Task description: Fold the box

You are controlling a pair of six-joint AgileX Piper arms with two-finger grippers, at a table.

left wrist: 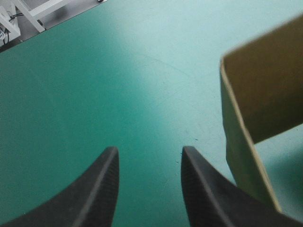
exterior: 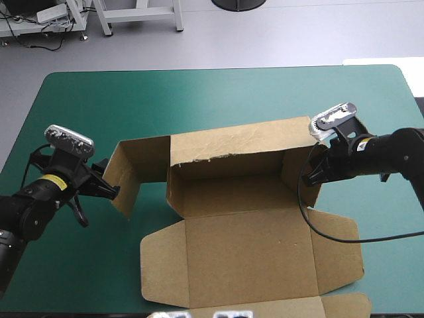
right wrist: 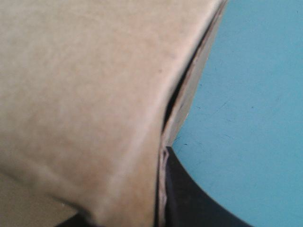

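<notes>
The left arm is being held low over the rectangular table with the teal-green cover (exterior: 199,99). It is reaching in from the table's left side with its wrist pointing toward the middle. The left gripper (exterior: 112,191), with its two broad black fingers (left wrist: 102,189), is being held apart at a moderate width. In the left wrist view only bare cover is being shown between the fingers.

The brown cardboard box (exterior: 232,199), a cut sheet partly raised, is lying at the table's middle and toward its near edge. Its rear wall is standing upright. A long side flap (left wrist: 265,90) is running out from that wall's left end and is bent toward the near edge. The free end of this flap is standing just beside the left gripper's tip, off to one side of the fingers and not between them. Whether it is being touched cannot be told.

The right arm is being reached in from the table's right side, its wrist angled toward the box's right end. The right gripper (exterior: 310,177) is being clamped on the upright right wall of the box. In the right wrist view the board's edge is running up beside one black finger (right wrist: 189,198), and the other finger is being covered almost wholly by brown board. The wide lid panel (exterior: 252,258) is lying flat on the cover in front of the raised walls, its end tabs spread out at either side.
</notes>
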